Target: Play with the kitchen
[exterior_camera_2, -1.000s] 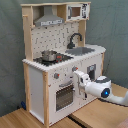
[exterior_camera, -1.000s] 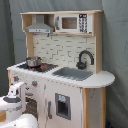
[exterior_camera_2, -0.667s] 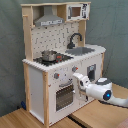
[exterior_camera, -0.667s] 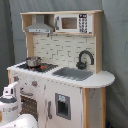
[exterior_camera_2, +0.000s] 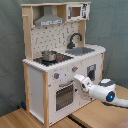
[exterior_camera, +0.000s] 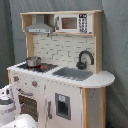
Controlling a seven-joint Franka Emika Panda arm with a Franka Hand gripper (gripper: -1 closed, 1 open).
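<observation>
Your arm at the kitchen front.
White panels, light-wood frame, black faucet, grey sink; the claw faces the oven front, spread untellable.

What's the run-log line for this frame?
arm: at kitchen front | gripper: by oven door, beneath knobs | pot: on stovetop | sink: untouched

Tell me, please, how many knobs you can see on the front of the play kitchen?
2 knobs show on the kitchen front panel, above the oven door: one toward the second exterior view's left, one just above the gripper. The arm may hide more.
</observation>
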